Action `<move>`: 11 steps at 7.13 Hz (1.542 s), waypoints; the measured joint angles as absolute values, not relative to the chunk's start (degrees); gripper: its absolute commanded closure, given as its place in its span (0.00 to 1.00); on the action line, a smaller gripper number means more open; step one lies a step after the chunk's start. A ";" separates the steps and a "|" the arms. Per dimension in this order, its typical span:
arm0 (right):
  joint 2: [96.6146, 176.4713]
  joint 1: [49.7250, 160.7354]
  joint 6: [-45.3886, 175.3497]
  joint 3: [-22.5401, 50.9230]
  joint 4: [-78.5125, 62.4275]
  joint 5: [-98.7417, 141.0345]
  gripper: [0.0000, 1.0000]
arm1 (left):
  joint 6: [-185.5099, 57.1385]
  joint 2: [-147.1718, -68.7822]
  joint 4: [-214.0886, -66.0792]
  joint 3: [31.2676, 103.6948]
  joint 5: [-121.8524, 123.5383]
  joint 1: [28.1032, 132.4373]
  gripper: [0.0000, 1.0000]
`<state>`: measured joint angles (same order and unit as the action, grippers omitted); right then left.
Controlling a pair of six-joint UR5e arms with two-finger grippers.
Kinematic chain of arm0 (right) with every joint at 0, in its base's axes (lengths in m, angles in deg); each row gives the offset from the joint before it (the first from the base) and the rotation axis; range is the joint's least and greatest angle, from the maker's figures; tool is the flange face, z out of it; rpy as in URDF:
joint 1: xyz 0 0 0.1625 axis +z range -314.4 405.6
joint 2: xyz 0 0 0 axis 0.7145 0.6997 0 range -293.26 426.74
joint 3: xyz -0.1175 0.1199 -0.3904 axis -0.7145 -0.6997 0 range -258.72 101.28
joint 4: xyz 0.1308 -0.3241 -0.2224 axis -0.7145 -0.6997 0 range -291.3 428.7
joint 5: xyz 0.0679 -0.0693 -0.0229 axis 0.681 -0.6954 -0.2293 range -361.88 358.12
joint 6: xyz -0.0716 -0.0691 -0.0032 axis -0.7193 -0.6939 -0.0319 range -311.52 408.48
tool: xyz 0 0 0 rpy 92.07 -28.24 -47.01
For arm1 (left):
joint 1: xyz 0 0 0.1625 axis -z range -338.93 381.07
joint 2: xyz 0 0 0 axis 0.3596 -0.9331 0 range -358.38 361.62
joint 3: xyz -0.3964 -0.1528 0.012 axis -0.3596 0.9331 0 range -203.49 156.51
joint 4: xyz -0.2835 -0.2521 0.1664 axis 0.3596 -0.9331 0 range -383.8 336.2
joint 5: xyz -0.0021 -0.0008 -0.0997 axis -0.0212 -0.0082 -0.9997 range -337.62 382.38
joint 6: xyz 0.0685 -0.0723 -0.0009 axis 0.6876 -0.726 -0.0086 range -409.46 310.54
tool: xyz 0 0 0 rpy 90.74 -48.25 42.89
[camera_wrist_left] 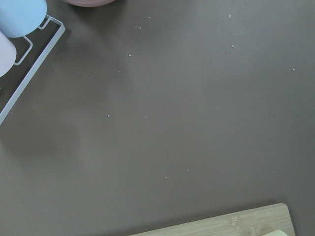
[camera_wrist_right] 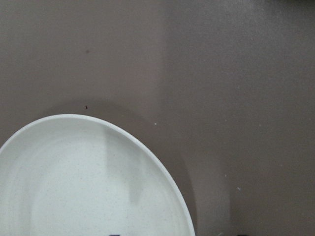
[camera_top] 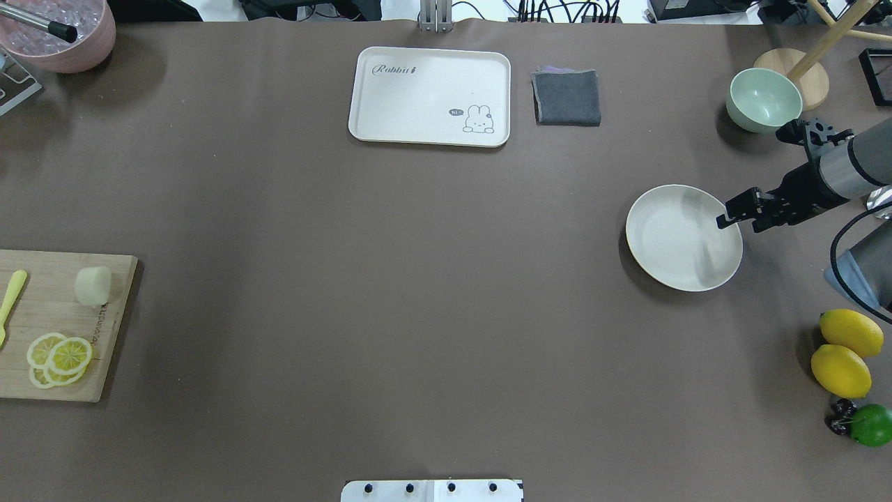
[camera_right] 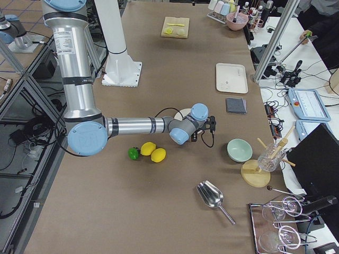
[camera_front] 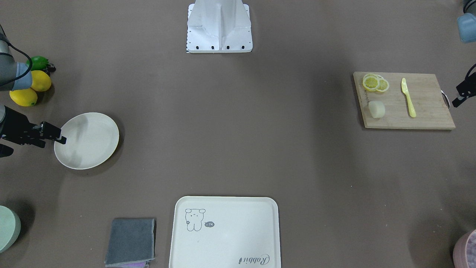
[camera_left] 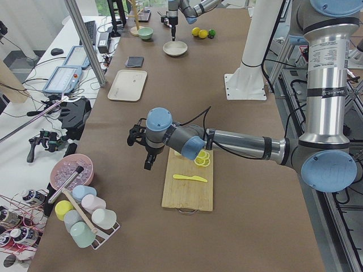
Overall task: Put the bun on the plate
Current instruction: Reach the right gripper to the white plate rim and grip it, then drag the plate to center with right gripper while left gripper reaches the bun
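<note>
The bun (camera_front: 376, 109) is a small pale cream block lying on a wooden cutting board (camera_front: 427, 111) on my left side; it also shows as the bun (camera_top: 93, 286) in the overhead view. The plate (camera_front: 89, 143), round and off-white, sits empty on my right side. My right gripper (camera_front: 59, 137) hovers at the plate's outer rim, and the wrist view shows its fingertips apart, so it is open and holds nothing. My left gripper (camera_front: 456, 100) hangs just past the board's outer end, well apart from the bun; it is open.
Lemon slices (camera_front: 375, 82) and a yellow knife (camera_front: 408, 97) share the board. Two lemons (camera_front: 31, 89) and a lime (camera_front: 39, 62) lie near my right arm. A cream tray (camera_front: 225, 232), a grey cloth (camera_front: 131, 242) and a green bowl (camera_top: 763, 100) sit along the far edge.
</note>
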<state>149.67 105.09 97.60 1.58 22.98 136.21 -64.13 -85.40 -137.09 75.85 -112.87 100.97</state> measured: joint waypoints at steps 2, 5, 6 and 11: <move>149.69 104.26 97.90 0.73 23.47 136.18 1.00 | -64.13 -85.36 -137.10 75.97 -112.93 101.01 0.03; 149.77 103.86 97.93 0.61 23.63 136.27 1.00 | -64.19 -85.32 -137.08 76.09 -113.21 101.01 0.03; 149.75 103.77 98.03 0.80 23.60 136.47 1.00 | -64.21 -85.36 -137.04 76.12 -113.21 100.98 0.03; 143.49 98.61 120.29 10.13 23.61 137.41 1.00 | -84.79 -88.64 -136.83 78.19 -110.64 93.69 0.03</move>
